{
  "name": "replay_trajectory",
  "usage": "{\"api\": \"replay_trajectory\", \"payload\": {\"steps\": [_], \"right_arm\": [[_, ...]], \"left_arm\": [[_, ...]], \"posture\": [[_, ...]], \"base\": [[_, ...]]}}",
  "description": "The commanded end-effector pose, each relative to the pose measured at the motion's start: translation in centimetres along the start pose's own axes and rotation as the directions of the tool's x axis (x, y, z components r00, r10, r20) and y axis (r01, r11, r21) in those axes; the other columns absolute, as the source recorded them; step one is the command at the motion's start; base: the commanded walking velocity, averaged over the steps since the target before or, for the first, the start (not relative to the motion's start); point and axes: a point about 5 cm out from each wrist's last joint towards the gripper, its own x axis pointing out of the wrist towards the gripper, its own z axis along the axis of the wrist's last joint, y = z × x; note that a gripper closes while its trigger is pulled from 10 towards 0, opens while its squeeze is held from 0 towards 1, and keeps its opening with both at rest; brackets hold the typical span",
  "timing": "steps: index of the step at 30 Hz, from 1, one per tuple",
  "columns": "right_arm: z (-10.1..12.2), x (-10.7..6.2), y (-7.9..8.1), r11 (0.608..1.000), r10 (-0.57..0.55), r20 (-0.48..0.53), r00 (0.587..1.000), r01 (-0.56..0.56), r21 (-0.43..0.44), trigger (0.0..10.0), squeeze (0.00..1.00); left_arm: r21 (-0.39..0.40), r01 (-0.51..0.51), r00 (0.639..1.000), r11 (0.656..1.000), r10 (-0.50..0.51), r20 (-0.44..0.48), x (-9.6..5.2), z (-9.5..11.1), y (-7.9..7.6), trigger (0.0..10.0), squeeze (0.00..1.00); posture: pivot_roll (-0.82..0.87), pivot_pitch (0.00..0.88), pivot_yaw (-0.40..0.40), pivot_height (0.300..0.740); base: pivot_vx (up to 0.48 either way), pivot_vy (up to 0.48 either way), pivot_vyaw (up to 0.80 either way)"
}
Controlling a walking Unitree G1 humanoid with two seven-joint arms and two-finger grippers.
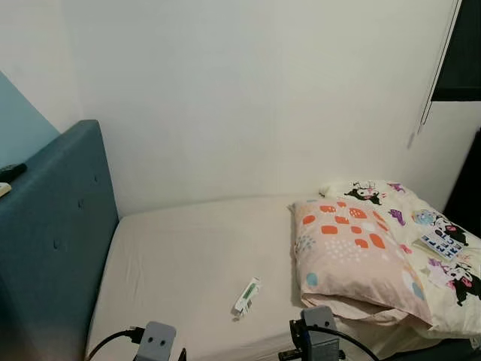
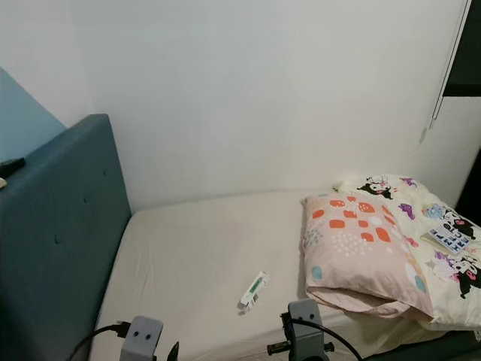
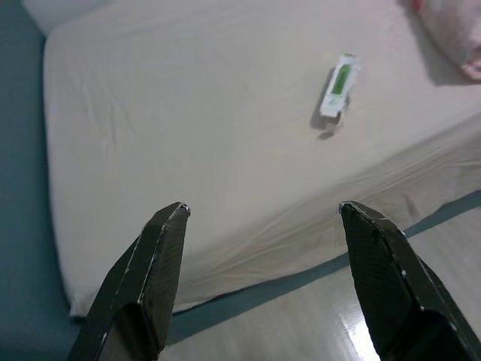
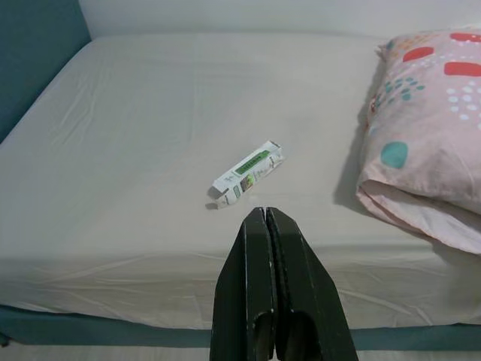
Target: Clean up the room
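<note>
The right gripper [image 4: 268, 214] hangs at the bed's near edge with its fingers pressed together on nothing, aimed at the small white-and-green box [image 4: 247, 174] lying just beyond it on the sheet — likely lined up as the arm to fetch it. The left gripper [image 3: 263, 214] waits with fingers spread wide and empty, further along the same edge toward the blue headboard [image 1: 52, 241]. The box sits loose on the mattress [image 1: 188, 256], near the spotted pillow [image 1: 353, 256] but apart from it — stray litter, probably the first thing to clear.
</note>
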Motion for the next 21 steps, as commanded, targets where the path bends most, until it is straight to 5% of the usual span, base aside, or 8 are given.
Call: {"api": "replay_trajectory", "payload": {"steps": [1, 21], "right_arm": [[-0.55, -0.26, 0.01, 1.000, -0.012, -0.017, 1.000, 0.013, 0.016, 10.0, 0.00], [-0.64, -0.40, -0.42, 0.999, -0.028, -0.023, 0.999, 0.028, 0.024, 10.0, 0.00]], "left_arm": [[-0.026, 0.015, 1.000, 1.000, -0.015, 0.013, -0.21, 0.05, -0.51, 10.0, 0.00], [-0.028, 0.021, 1.000, 0.999, -0.020, 0.017, -0.07, 0.10, -0.74, 10.0, 0.00]], "posture": [[0.02, 0.063, -0.029, 0.740], [0.01, 0.070, -0.027, 0.740]], "base": [[0.244, 0.000, 0.00], [0.290, 0.000, 0.00]]}}
